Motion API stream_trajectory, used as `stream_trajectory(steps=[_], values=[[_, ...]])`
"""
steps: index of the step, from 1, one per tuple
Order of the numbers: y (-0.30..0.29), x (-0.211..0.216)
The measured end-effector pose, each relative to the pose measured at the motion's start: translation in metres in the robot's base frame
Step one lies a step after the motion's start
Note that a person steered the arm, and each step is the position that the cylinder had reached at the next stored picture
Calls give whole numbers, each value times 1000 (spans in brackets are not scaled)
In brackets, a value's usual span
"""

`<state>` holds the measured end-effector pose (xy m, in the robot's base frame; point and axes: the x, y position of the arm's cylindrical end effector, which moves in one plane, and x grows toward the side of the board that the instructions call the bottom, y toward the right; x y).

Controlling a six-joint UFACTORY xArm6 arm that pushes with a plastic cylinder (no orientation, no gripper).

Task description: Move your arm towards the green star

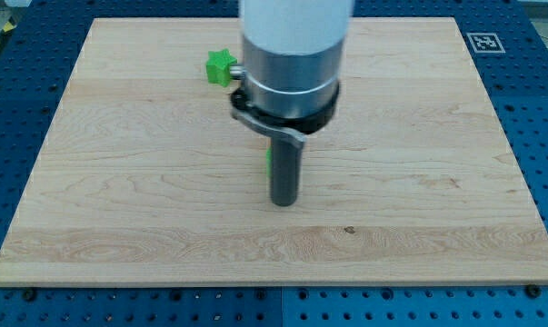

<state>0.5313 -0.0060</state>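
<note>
A green star block (221,66) lies near the view's top, left of centre, on the wooden board (119,182). My tip (283,202) rests on the board near its middle, below and to the right of the star. A second green block (268,156) shows only as a thin sliver at the left edge of the rod, just above the tip; its shape cannot be made out. The arm's grey body hides the board behind it.
The board lies on a blue perforated table (542,100). A black-and-white marker tag (484,42) sits at the board's top right corner.
</note>
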Motion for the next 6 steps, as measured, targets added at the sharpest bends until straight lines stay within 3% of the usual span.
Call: stream_trajectory(steps=[2,6], values=[[-65,-42],[-57,-152]])
